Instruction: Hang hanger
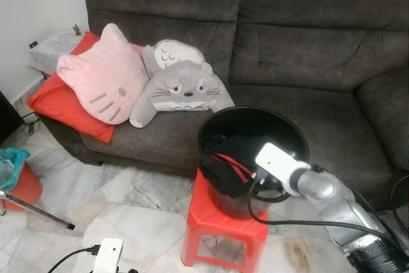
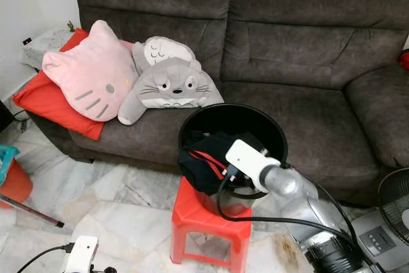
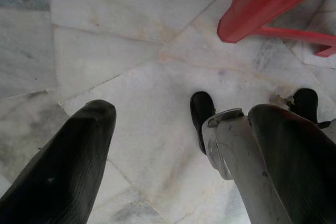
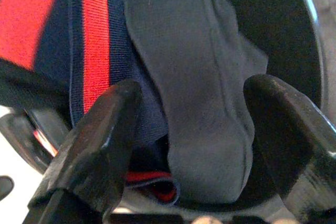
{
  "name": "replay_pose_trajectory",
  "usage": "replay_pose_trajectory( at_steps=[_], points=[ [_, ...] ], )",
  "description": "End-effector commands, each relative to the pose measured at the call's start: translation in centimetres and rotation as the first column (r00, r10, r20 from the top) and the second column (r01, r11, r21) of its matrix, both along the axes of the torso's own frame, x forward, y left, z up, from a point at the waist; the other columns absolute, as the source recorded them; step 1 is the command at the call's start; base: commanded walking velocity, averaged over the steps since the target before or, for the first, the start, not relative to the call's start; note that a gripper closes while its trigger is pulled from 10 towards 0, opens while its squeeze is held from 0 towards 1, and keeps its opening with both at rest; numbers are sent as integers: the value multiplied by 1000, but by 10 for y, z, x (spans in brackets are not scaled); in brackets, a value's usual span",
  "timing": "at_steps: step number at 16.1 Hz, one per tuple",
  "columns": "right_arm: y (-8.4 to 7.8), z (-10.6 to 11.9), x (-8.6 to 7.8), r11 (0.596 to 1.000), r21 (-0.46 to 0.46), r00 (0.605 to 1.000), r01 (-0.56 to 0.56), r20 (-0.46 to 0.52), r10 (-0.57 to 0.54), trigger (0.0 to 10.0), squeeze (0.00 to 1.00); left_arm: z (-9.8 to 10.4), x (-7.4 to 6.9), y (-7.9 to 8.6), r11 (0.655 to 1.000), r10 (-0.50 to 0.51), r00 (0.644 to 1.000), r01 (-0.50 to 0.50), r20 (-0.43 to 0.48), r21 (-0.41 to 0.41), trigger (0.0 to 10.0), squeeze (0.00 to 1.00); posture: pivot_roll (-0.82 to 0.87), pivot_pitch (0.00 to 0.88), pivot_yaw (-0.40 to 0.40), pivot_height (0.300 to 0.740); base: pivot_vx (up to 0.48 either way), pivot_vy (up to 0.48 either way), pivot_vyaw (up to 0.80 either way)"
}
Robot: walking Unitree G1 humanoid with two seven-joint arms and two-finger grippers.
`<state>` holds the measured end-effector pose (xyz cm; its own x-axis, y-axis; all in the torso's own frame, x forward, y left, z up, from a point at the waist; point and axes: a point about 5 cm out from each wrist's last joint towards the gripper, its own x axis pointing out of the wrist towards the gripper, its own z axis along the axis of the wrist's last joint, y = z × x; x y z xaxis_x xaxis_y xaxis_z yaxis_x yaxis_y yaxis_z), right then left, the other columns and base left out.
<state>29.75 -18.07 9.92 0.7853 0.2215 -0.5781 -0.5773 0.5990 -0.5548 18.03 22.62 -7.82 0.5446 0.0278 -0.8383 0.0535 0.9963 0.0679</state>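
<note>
A black bucket [image 1: 255, 112] stands on a red plastic stool [image 1: 220, 222] in front of the sofa. Dark clothes with red stripes [image 1: 223, 164] spill over the bucket's near rim. My right gripper [image 4: 193, 90] reaches into this pile from the right, its white wrist camera [image 1: 275, 158] just above the rim. Its fingers are open, one on either side of a fold of dark grey cloth [image 4: 210, 103], with navy and red striped fabric [image 4: 94, 35] beside it. My left gripper [image 3: 184, 111] hangs low and open, pointing at the marble floor [image 3: 131, 51].
A dark brown sofa [image 1: 307, 49] holds a pink cat cushion [image 1: 102, 81], a grey plush cushion [image 1: 182, 87] and a red cushion [image 1: 57, 103]. A red bin [image 1: 22, 187] and a stick [image 1: 35, 209] lie at the left. A fan [image 2: 393, 202] stands at the right.
</note>
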Motion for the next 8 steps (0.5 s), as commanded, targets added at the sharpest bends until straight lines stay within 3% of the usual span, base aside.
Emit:
replay_pose_trajectory(
  at_steps=[1, 5, 8],
  points=[
    [-13, -3, 1, 998, -21, 998, 59, 6, -59, 10000, 0, 0, -1, 1, 1000, -9, 1000, 9, -13, 8, 10000, 0, 8, 0, 19, 732, 0, 0, 0],
    [-19, -10, 0, 996, -32, 996, 89, 3, -89, 10000, 0, 0, -1, 1, 1000, -8, 1000, 8, -13, 9, 10000, 0, 10, 0, 20, 732, 0, 0, 0],
    [-23, -3, 6, 991, -38, 990, 125, 73, -122, 10000, 0, 0, -1, 1, 1000, -9, 1000, 9, -13, 12, 10000, 0, 9, 0, 21, 732, 0, 0, 0]
  ],
)
